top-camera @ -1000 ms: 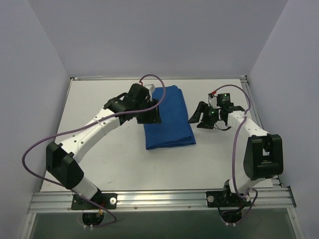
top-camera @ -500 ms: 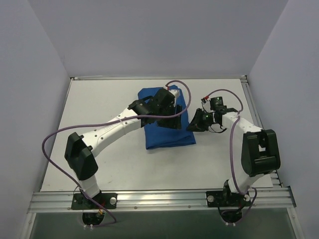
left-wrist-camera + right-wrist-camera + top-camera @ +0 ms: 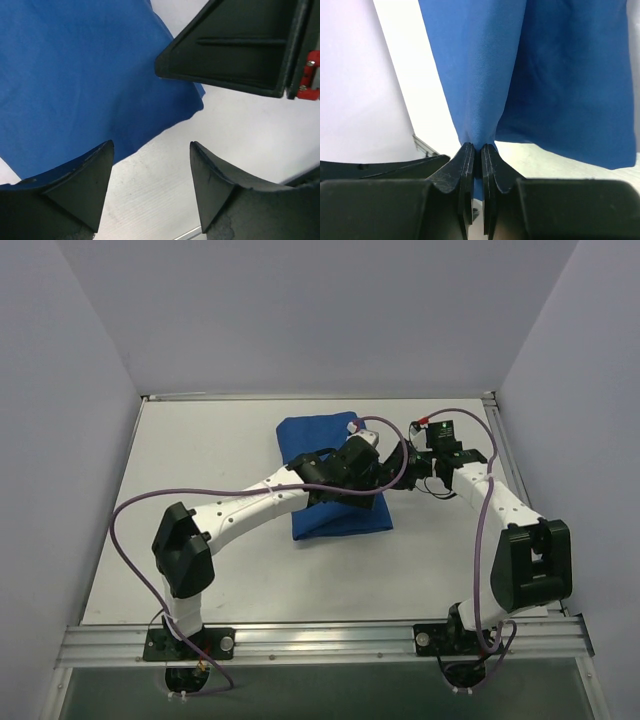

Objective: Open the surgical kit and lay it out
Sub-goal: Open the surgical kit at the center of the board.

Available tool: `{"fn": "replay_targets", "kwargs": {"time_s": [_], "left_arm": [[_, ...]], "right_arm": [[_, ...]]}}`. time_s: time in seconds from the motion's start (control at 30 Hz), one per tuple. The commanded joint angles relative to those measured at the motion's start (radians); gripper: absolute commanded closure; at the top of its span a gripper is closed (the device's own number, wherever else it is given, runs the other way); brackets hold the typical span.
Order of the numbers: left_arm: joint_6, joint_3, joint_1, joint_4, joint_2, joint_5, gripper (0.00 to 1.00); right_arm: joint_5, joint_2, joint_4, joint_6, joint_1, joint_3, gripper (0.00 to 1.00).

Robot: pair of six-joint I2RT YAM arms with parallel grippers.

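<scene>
The right gripper [image 3: 475, 149] was clamped tight on a pinched fold at the edge of the deep-blue drape [image 3: 555, 75], which lay folded on the white table [image 3: 200, 470], toward its far middle. The left gripper [image 3: 150, 155] stood wide apart above the drape's corner, holding nothing.

The left arm [image 3: 250, 508] stretches low and diagonally toward the far right, and the left hand [image 3: 150, 150] has its fingers spread wide, gripping nothing. The right arm [image 3: 490, 495] bends inward, bringing the right hand [image 3: 475, 148] close beside the other, pinched tight on a fold of drape [image 3: 485, 75].
</scene>
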Motion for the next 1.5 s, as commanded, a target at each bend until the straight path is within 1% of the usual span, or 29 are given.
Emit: {"fn": "replay_targets", "kwargs": {"time_s": [0.0, 0.1, 0.23, 0.53, 0.6, 0.63, 0.67, 0.73, 0.77, 0.8, 0.83, 0.87, 0.9, 0.93, 0.97, 1.0, 1.03, 1.07, 1.1, 1.13, 1.17, 1.2, 1.23, 1.27, 1.33, 1.37, 1.4, 1.43, 1.47], "left_arm": [[-0.013, 0.019, -0.013, 0.057, 0.006, -0.102, 0.26], [-0.018, 0.01, -0.016, 0.089, 0.008, -0.125, 0.25], [-0.004, 0.033, -0.019, 0.103, 0.04, -0.122, 0.25], [-0.015, 0.068, -0.022, 0.111, 0.089, -0.122, 0.25], [-0.015, 0.084, -0.019, 0.105, 0.094, -0.131, 0.33], [-0.015, 0.088, -0.016, 0.098, 0.098, -0.136, 0.39], [-0.02, 0.093, -0.012, 0.092, 0.098, -0.137, 0.59], [-0.036, 0.099, 0.008, 0.065, 0.098, -0.147, 0.85], [-0.049, 0.098, 0.018, 0.051, 0.094, -0.174, 0.98], [-0.064, 0.093, 0.024, 0.043, 0.066, -0.189, 0.98], [-0.07, 0.06, 0.045, 0.048, 0.045, -0.202, 0.98], [-0.079, 0.039, 0.057, 0.048, 0.022, -0.223, 0.98], [-0.096, 0.016, 0.073, 0.046, -0.032, -0.232, 0.98], [-0.102, -0.037, 0.111, 0.043, -0.062, -0.239, 0.98], [-0.107, -0.066, 0.134, 0.04, -0.092, -0.237, 0.98], [-0.13, -0.092, 0.158, 0.026, -0.153, -0.242, 0.98], [-0.141, -0.149, 0.185, 0.003, -0.188, -0.243, 0.98], [-0.144, -0.186, 0.235, -0.001, -0.224, -0.243, 0.98], [-0.147, -0.22, 0.26, -0.003, -0.3, -0.239, 0.98], [-0.15, -0.253, 0.286, -0.01, -0.339, -0.234, 0.98], [-0.156, -0.305, 0.339, -0.026, -0.369, -0.231, 0.98], [-0.185, -0.327, 0.369, -0.081, -0.43, -0.239, 0.98], [-0.199, -0.344, 0.395, -0.11, -0.46, -0.242, 0.98], [-0.211, -0.382, 0.453, -0.135, -0.486, -0.243, 0.98], [-0.253, -0.425, 0.496, -0.202, -0.561, -0.252, 0.98], [-0.266, -0.476, 0.534, -0.217, -0.607, -0.254, 0.97], [-0.289, -0.502, 0.551, -0.228, -0.629, -0.253, 0.93], [-0.305, -0.525, 0.562, -0.247, -0.65, -0.249, 0.86], [-0.319, -0.551, 0.573, -0.251, -0.669, -0.243, 0.7]], "right_arm": [[-0.024, -0.046, -0.007, 0.105, 0.004, 0.013, 1.0], [-0.02, -0.041, -0.032, 0.106, 0.005, 0.012, 1.0], [-0.018, -0.049, -0.027, 0.139, 0.011, 0.001, 1.0], [-0.029, -0.072, 0.031, 0.239, 0.025, -0.02, 1.0], [-0.03, -0.078, 0.037, 0.253, 0.027, -0.028, 1.0], [-0.03, -0.081, 0.043, 0.256, 0.028, -0.036, 1.0], [-0.03, -0.086, 0.052, 0.268, 0.027, -0.042, 1.0], [-0.032, -0.096, 0.069, 0.279, 0.03, -0.052, 1.0], [-0.027, -0.098, 0.072, 0.274, 0.028, -0.056, 1.0], [-0.02, -0.098, 0.071, 0.267, 0.027, -0.053, 0.99], [-0.011, -0.095, 0.051, 0.25, 0.024, -0.045, 0.83], [0.012, -0.089, 0.033, 0.228, 0.018, -0.017, 0.76], [0.022, -0.069, 0.014, 0.172, 0.015, 0.003, 0.68], [0.026, -0.057, -0.024, 0.143, 0.013, 0.024, 0.58], [0.031, -0.041, -0.048, 0.112, 0.011, 0.071, 0.54], [0.051, -0.011, -0.073, 0.054, 0.011, 0.099, 0.46], [0.063, 0.003, -0.122, 0.025, 0.013, 0.128, 0.43], [0.08, 0.015, -0.148, -0.003, 0.013, 0.159, 0.41], [0.119, 0.037, -0.189, -0.029, 0.018, 0.217, 0.36], [0.138, 0.048, -0.204, -0.073, 0.022, 0.242, 0.36], [0.153, 0.057, -0.216, -0.094, 0.03, 0.268, 0.35], [0.179, 0.081, -0.237, -0.114, 0.053, 0.314, 0.36], [0.189, 0.095, -0.247, -0.149, 0.07, 0.335, 0.36], [0.193, 0.11, -0.254, -0.167, 0.088, 0.355, 0.37], [0.213, 0.163, -0.273, -0.192, 0.145, 0.404, 0.42], [0.223, 0.19, -0.273, -0.194, 0.163, 0.415, 0.43], [0.23, 0.201, -0.265, -0.189, 0.183, 0.423, 0.45], [0.244, 0.212, -0.254, -0.18, 0.22, 0.435, 0.46], [0.258, 0.222, -0.245, -0.165, 0.241, 0.443, 0.46]]}}
